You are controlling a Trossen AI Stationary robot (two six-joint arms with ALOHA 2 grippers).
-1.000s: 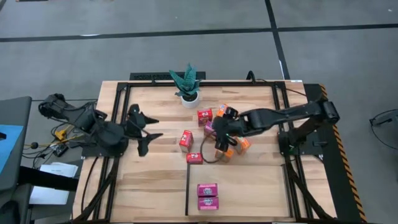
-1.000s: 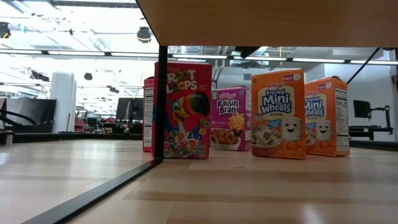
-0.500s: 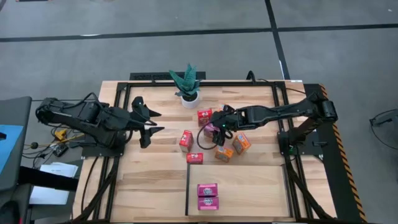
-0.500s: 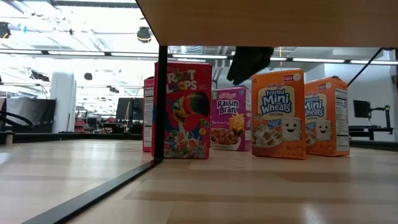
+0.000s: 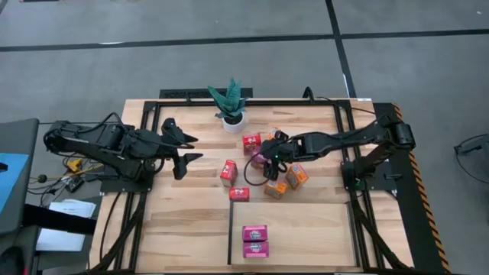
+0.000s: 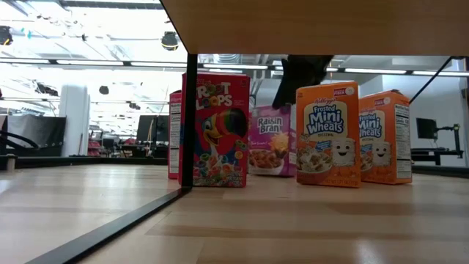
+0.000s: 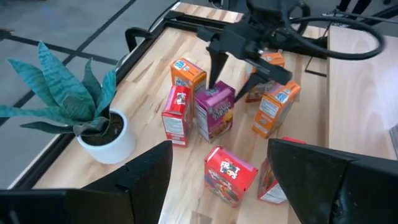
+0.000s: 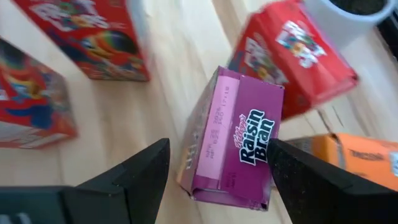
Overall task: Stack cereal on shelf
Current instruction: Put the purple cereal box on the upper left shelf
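A slatted wooden desk [image 5: 183, 221] stands on a grey floor, with a lit workroom showing behind it in the low view.

Just right of the middle of the high view, the purple box [image 8: 233, 146] of raisin cereal stands among the loose group, between the spread fingers of the right tool [image 5: 267, 158]. The fingers flank its broad faces and I cannot tell whether they touch it yet. In the low view the box [image 6: 270, 140] looks slightly tilted, its top leaning away from the orange box [image 6: 327, 133] beside it.

Around it stand a red box [image 5: 251, 142] just above, two more orange boxes [image 5: 296, 176] to the lower right, and two red boxes [image 5: 228, 172] to the left. A potted plant [image 5: 231, 103] sits near the top edge.

The shelf [image 5: 306, 237] is the framed panel at the lower right of the desk, and two purple boxes [image 5: 254, 241] already lie there side by side.

To grip well, the tool should probably settle lower and centre on the box before closing, so the card does not twist out. Lifting straight up would likely clear the neighbours, which stand close enough to topple.

The left tool [image 5: 179, 151], at the left of the high view, hangs spread and holds nothing.
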